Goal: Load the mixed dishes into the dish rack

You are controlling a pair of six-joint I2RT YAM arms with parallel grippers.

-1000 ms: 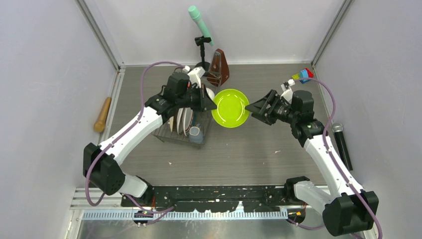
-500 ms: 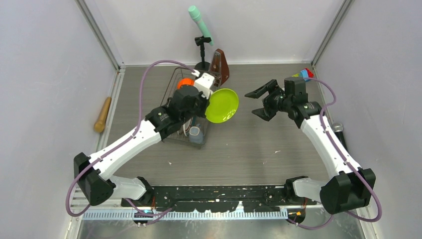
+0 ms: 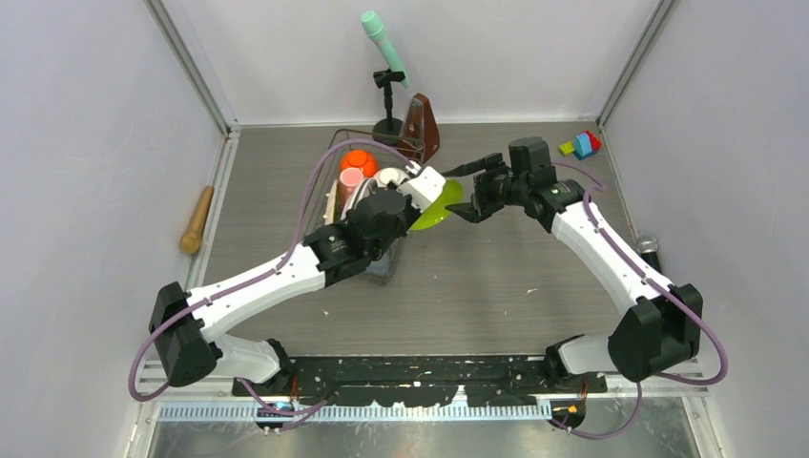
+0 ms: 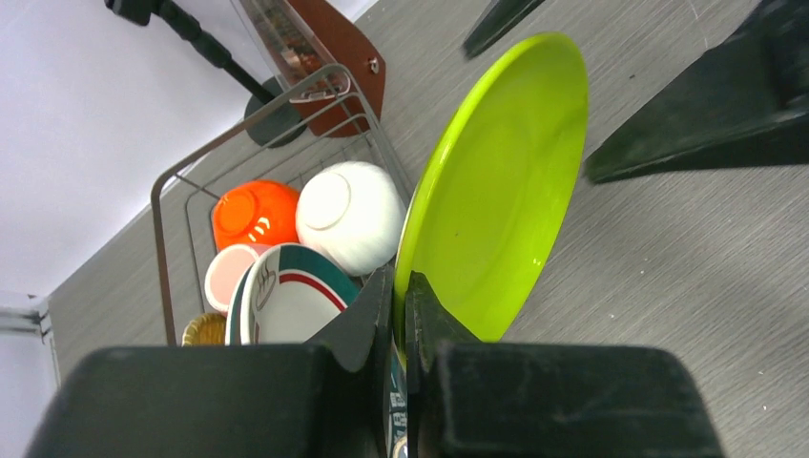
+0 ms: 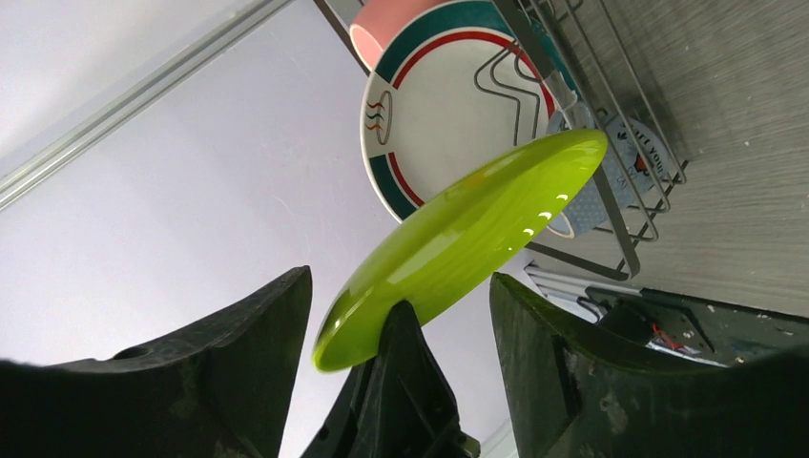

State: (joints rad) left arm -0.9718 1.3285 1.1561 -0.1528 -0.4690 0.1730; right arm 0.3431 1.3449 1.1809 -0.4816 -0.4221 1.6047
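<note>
Top external view: the left gripper (image 3: pixel 423 202) pinches the lime-green plate (image 3: pixel 441 205) just beside the dish rack (image 3: pixel 330 191), and the right gripper (image 3: pixel 462 194) is spread wide at the plate's far edge. Left wrist view: the jaws are clamped on the plate's rim, with the plate tilted on edge above the table (image 4: pixel 668 286). An orange bowl (image 4: pixel 253 212), white bowl (image 4: pixel 348 215) and striped white plate (image 4: pixel 291 296) sit in the rack. Right wrist view: its fingers (image 5: pixel 238 382) stand apart either side of the plate, not gripping it

lime-green plate (image 3: pixel 443 202): largely under left arm (image 3: pixel 286 272), top view
pink mug (image 5: pixel 399 17): cut by right-wrist view's top edge
</note>
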